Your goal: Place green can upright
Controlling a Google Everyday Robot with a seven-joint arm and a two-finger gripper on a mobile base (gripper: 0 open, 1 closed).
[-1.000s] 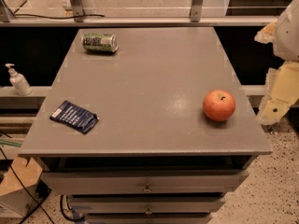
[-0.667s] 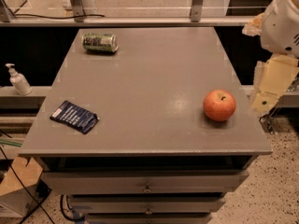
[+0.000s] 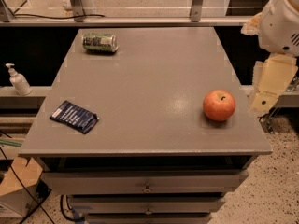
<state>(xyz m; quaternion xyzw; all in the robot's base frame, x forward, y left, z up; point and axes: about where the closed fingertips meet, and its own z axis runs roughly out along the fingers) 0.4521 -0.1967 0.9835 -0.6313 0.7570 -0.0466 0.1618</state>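
The green can lies on its side near the far left corner of the grey table, its silver ends facing left and right. My gripper hangs off the table's right edge, just right of the apple, far from the can. The white arm rises above it at the upper right. The gripper holds nothing that I can see.
A red apple sits near the table's right edge, close to the gripper. A dark blue packet lies at the front left. A white pump bottle stands on a ledge left of the table. Drawers are below.
The arm and gripper have risen and shifted slightly left, closer to the table's right edge. The can, apple and packet have not moved.
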